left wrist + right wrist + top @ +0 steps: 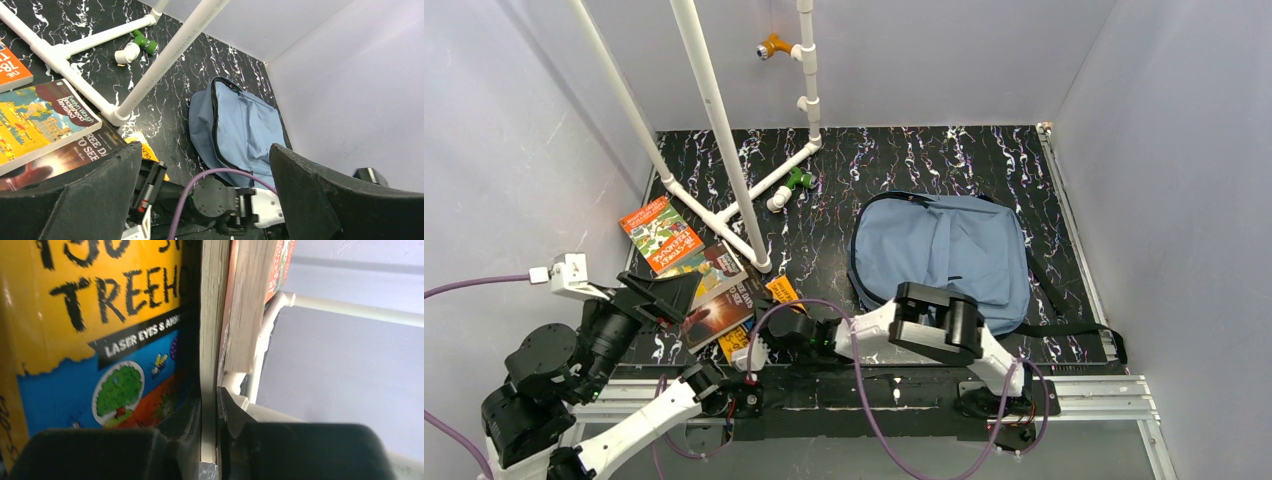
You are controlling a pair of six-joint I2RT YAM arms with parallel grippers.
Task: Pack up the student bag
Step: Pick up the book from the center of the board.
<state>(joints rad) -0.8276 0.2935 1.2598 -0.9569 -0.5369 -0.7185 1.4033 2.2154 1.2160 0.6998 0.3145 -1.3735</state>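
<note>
The right gripper [210, 450] is closed on the thin edge of a yellow book [75, 340]. One finger is laid on the bright cover and the other is pressed on the far side of the pale pages, so the book is pinched flat between the jaws. The edge is probably picked because it is the part that sticks out from the pile, where the fingers can get around it. Just beside it, a thicker book [247, 315] with a red cover is seen, and it is not held. In the view from above, the yellow book is partly hidden under a dark book [724, 305], and an orange and green book [659, 235] is laid a little farther back, next to the foot of a white pipe frame [724, 150]. The left gripper [205, 195] is held wide, with nothing between its fingers, and is kept high above the pile, perhaps so that help can be given. The student bag [944, 250] is found well apart from the books, on the right side of the black table [924, 160]. It is laid flat, soft and dusty blue, with black straps and a black zipper line curved around its rounded top. Whether the zipper is open cannot be told, and no book is seen in the bag. The book is likely meant to be carried across to it.
</note>
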